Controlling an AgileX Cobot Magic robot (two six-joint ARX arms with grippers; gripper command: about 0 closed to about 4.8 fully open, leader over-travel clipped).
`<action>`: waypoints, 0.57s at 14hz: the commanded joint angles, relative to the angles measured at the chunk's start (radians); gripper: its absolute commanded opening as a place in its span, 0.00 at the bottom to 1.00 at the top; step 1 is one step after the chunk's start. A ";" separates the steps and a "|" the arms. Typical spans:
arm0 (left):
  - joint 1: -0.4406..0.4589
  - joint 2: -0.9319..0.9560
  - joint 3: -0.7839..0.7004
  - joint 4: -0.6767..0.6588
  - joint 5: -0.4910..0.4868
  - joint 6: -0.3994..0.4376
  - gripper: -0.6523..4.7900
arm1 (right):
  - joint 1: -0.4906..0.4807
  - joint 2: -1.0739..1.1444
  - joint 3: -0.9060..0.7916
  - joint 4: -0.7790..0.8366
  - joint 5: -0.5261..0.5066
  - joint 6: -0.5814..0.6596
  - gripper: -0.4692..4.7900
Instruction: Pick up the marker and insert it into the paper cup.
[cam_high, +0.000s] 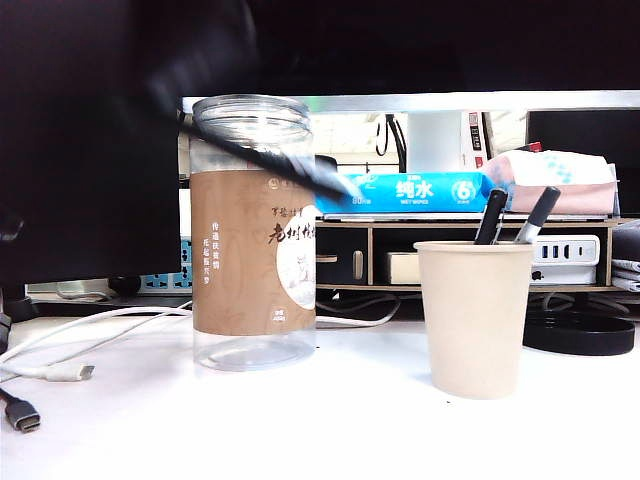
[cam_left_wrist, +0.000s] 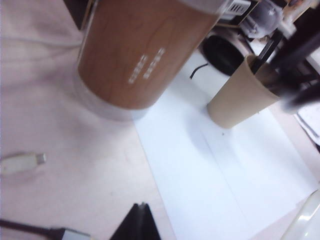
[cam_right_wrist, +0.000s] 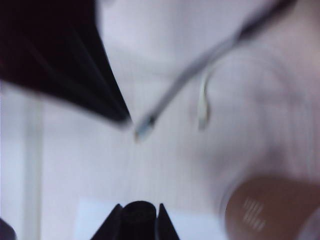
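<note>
A long black marker (cam_high: 270, 160) hangs as a slanted blur across the top of the clear jar (cam_high: 255, 230). My right gripper (cam_right_wrist: 140, 207) is shut on it, and its round black barrel (cam_right_wrist: 140, 220) fills the gap between the two fingertips. The right arm (cam_high: 200, 50) is a dark blur above the jar. The beige paper cup (cam_high: 475, 315) stands to the right of the jar with two other marker ends (cam_high: 490, 215) sticking out of it. My left gripper (cam_left_wrist: 142, 206) is shut on nothing, low over the table in front of the jar (cam_left_wrist: 140, 50) and away from the cup (cam_left_wrist: 240, 95).
White and black USB cables (cam_high: 50, 375) lie at the left of the table. A white paper sheet (cam_left_wrist: 220, 170) lies under the cup. Behind the table stand a wooden shelf (cam_high: 360, 250), a blue wet-wipes pack (cam_high: 415, 190) and a black disc (cam_high: 580, 330).
</note>
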 joint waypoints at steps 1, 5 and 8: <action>0.001 0.000 0.001 0.017 0.007 -0.003 0.11 | 0.001 -0.039 0.048 0.005 -0.041 0.015 0.19; 0.001 0.000 0.001 0.069 0.011 -0.019 0.11 | -0.008 -0.114 0.054 0.024 -0.073 0.032 0.19; 0.001 0.000 0.001 0.139 0.066 -0.041 0.11 | -0.066 -0.180 0.054 0.063 -0.163 0.085 0.19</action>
